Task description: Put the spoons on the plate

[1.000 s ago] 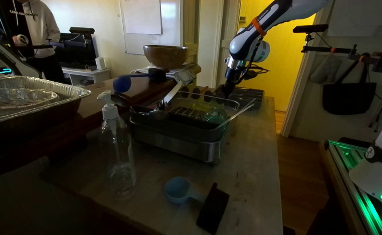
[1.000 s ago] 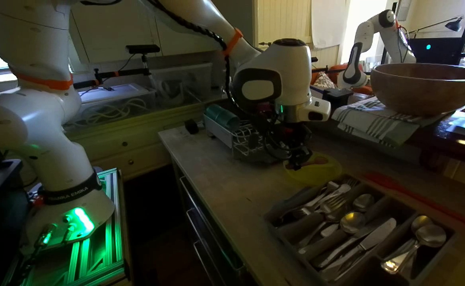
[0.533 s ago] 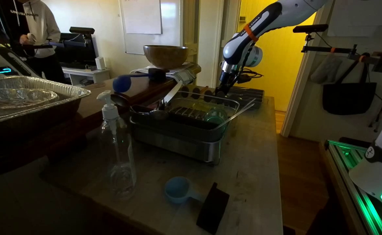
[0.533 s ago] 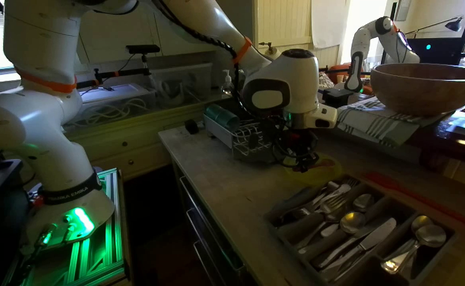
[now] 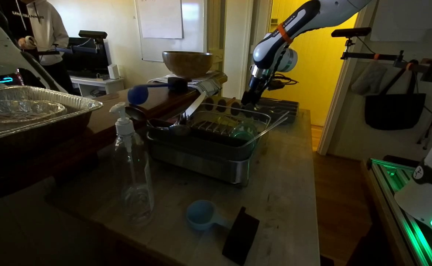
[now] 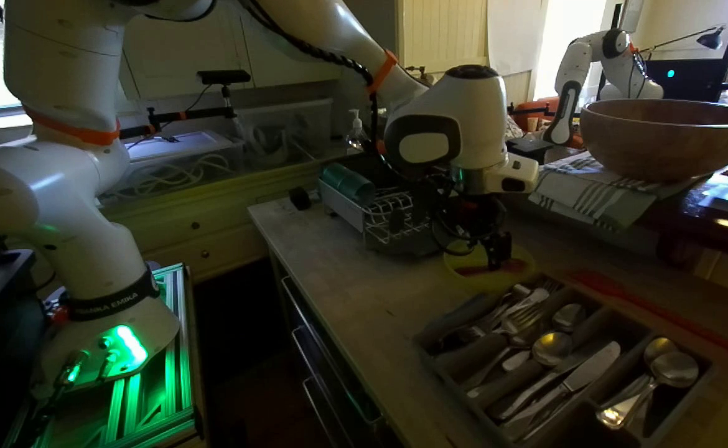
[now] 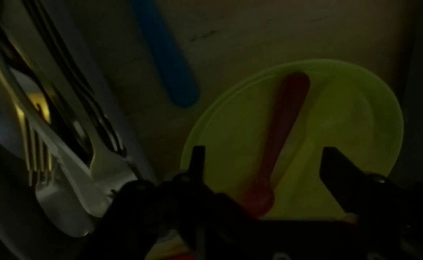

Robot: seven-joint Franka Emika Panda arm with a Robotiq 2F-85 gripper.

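Currently pincer (image 7: 264,157) is spread wide abv yellow plate (image 7: 229,133) w/ red spoon (image 7: 284,115) on it.

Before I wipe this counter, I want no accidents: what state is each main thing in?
Gripper: open, empty.
Yellow plate: flat on the counter.
Red spoon: lying on the plate.
Yellow spoon: faint, seemingly lying there too.
Blue handle: lying off the plate.
Cutlery tray: uncovered, loaded with flatware.
Clear pump bottle: upright.
Wooden bowl: upright, on a striped towel.
Light-blue scoop: open side up.
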